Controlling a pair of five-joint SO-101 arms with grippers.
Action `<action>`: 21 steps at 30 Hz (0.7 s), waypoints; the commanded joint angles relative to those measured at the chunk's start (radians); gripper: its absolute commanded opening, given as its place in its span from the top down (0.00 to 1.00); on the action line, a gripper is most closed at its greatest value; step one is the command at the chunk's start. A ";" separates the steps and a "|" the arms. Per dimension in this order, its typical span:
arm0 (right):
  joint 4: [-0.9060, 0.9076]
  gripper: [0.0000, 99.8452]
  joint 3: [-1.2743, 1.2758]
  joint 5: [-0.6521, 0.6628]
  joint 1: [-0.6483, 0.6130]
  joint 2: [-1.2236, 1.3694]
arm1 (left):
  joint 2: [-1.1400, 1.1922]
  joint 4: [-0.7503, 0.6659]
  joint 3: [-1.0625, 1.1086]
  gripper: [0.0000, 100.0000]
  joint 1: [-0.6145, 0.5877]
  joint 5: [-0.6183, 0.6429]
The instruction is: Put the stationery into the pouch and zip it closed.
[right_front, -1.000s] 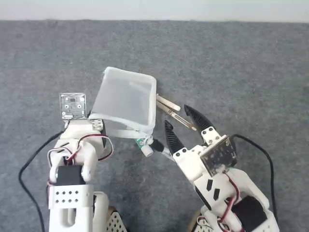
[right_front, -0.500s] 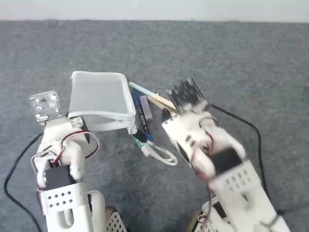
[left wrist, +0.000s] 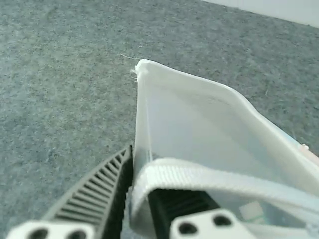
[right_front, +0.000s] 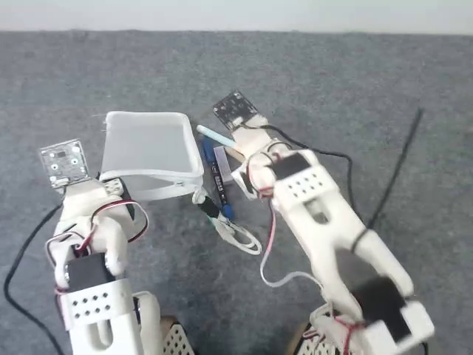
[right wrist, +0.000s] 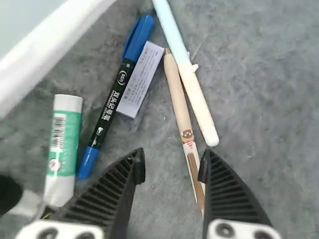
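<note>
A white translucent pouch (right_front: 146,150) stands open on the grey carpet, and my left gripper (left wrist: 137,196) is shut on its near rim (left wrist: 199,174). To its right lies the stationery. A blue-capped black marker (right wrist: 115,119), a white eraser (right wrist: 140,79), a beige pen (right wrist: 183,132), a pale blue and cream pen (right wrist: 183,67) and a green-and-white stick (right wrist: 62,142) rest side by side. Just above the beige pen hangs my right gripper (right wrist: 172,167), open and holding nothing. The right arm (right_front: 295,185) stretches over these items, partly hiding the pens from above.
A white cord loop (right_front: 242,238) trails from the pouch towards the near side. Black cables (right_front: 392,177) run over the carpet to the right. Grey carpet (right_front: 355,81) spreads far and right.
The left arm pulled the pouch leftwards, uncovering the marker and eraser. The right arm came down lower above the stationery, its gripper pointing down.
</note>
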 commanded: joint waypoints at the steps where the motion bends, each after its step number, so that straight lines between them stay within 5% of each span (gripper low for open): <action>1: 0.002 0.84 -0.133 0.048 0.010 0.101 | -0.023 0.008 -0.064 0.99 -0.008 0.018; 8: 0.007 0.92 -0.327 0.054 0.012 0.337 | -0.023 0.008 -0.064 0.99 -0.008 0.018; 21: 0.237 0.89 -0.672 0.049 0.028 0.610 | -0.023 0.008 -0.061 0.99 -0.008 0.018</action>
